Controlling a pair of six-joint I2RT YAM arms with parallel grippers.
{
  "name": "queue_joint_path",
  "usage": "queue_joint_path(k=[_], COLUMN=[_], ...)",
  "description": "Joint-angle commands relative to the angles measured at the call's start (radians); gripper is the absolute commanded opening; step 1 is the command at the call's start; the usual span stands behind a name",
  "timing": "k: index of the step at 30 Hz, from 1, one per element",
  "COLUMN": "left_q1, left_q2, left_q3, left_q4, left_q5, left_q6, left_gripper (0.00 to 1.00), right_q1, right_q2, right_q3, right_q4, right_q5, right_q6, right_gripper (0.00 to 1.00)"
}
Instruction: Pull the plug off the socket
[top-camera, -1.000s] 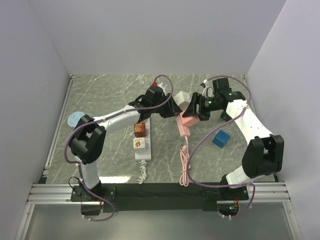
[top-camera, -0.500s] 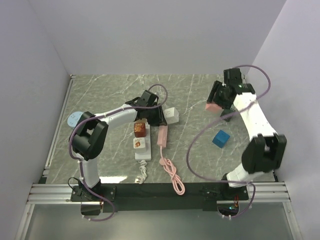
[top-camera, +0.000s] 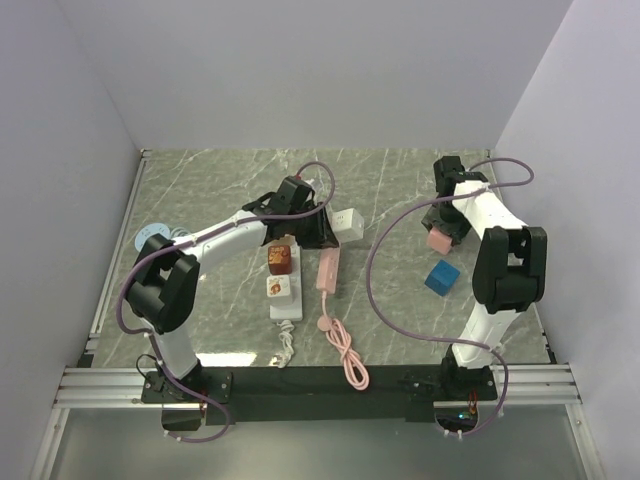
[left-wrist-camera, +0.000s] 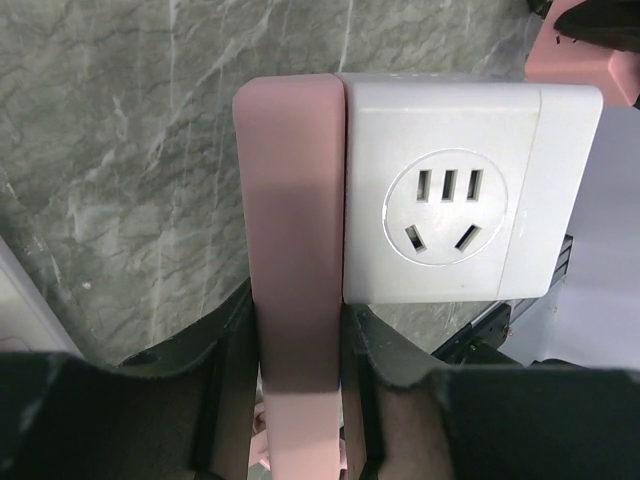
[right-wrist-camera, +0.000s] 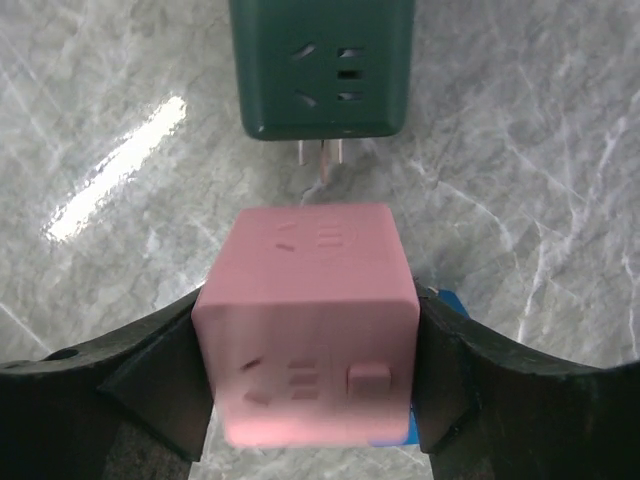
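Observation:
My left gripper (top-camera: 318, 232) is shut on the end of a pink power strip (top-camera: 327, 268), whose pink cable (top-camera: 345, 355) coils toward the near edge. In the left wrist view the strip (left-wrist-camera: 295, 300) sits between my fingers, and the gripper (left-wrist-camera: 300, 350) holds it against a white cube socket (left-wrist-camera: 450, 200). My right gripper (top-camera: 440, 235) is letting go of a pink cube plug (top-camera: 438, 241) at the right side, apart from the strip. In the right wrist view the plug (right-wrist-camera: 305, 330) fills the gap in the gripper (right-wrist-camera: 305, 390).
A dark green adapter (right-wrist-camera: 322, 65) with bare prongs lies just beyond the pink plug. A blue cube (top-camera: 441, 277) sits near it. A white power strip (top-camera: 286, 305) carries a brown plug (top-camera: 281, 259) and a white plug (top-camera: 279, 288). A blue disc (top-camera: 150, 237) lies at the left.
The pink plug came off the pink strip. My right gripper carried it from the middle to the right side. My left gripper drew the strip and its cable back to the left.

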Motion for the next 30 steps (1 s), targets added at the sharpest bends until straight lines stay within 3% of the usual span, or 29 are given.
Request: queue_joint_path(k=[1,6,9,13,17,18,24,30], left_q1=[-0.004,-0.007,-0.007,-0.008,-0.008,-0.010,-0.014,-0.030], left_q2=[-0.066,-0.066,-0.066,-0.059,-0.051,-0.051,-0.045,-0.051], left_q3=[-0.011,-0.009,-0.006,-0.008,-0.009,-0.011,0.005,0.012], left_q4=[0.060,0.061,0.055,0.057,0.071,0.074,0.078,0.089], left_q5=[0.037,0.035,0.026,0.021,0.035,0.037,0.046,0.044], left_q6=[-0.014,-0.022,-0.020,-0.022,-0.027,-0.031,-0.037,-0.047], left_gripper=[0.01,0.01,0.01,0.01,0.01,0.00,0.01,0.01], right_q1=[-0.004,-0.004,-0.005,0.015,0.044,0.074,0.191,0.259], right_q2=[-0.023,-0.049,-0.104,-0.271,-0.433,-0.443,-0.404,-0.333], right_q3=[0.013,0.005,0.014,-0.076,-0.237,-0.263,-0.310,-0.293], right_q4=[-0.011,-0.008,-0.020,0.107,0.386,0.422,0.572,0.653], right_q5=[0.086,0.058,0.043,-0.197,-0.703,-0.762,-0.931,-0.954], right_q6=[0.060,0.064,0.063,0.016,0.035,0.040,0.069,0.092], right_gripper=[0.74,0.79,0.91,0.93,0.95,0.96,0.97,0.98])
